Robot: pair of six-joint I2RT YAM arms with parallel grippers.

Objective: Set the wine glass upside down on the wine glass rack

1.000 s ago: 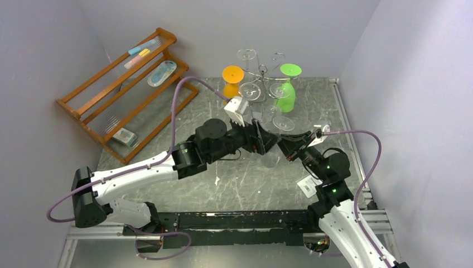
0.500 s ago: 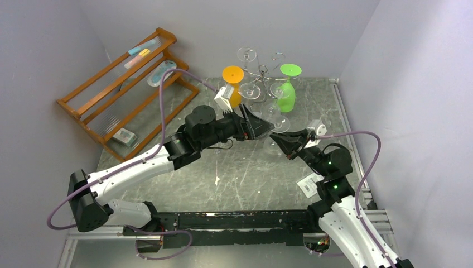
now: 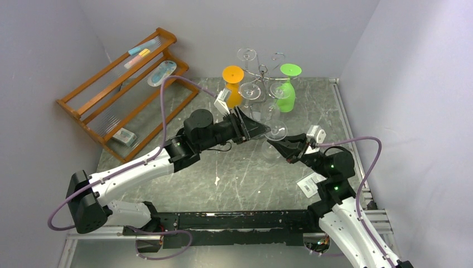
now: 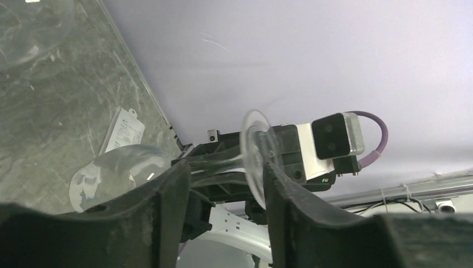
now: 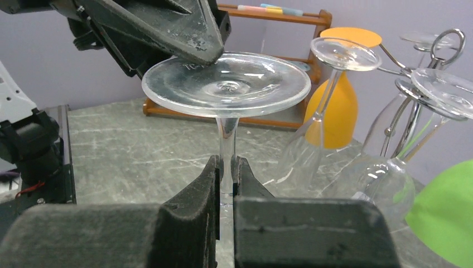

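A clear wine glass [image 5: 226, 84] is held upside down, foot up, by its stem in my shut right gripper [image 5: 226, 162]. In the top view it hangs over the table's middle right [image 3: 276, 134], just in front of the wine glass rack [image 3: 265, 72], a silver wire stand. My left gripper [image 4: 223, 184] reaches in from the left. Its jaws stand apart around the glass's foot [image 4: 254, 159], with one finger [image 5: 189, 39] touching the foot's rim. The bowl [image 4: 120, 173] shows beyond the other finger.
Upside down on the rack hang an orange glass [image 3: 233, 78], a green glass [image 3: 286, 92] and clear glasses [image 3: 249, 89]. A wooden tiered shelf [image 3: 125, 84] stands at the back left. A white tag [image 3: 308, 186] lies by the right arm's base.
My left gripper has risen and swung toward the glass's foot, its jaws narrowing around it. My right gripper has shifted slightly left with the glass.
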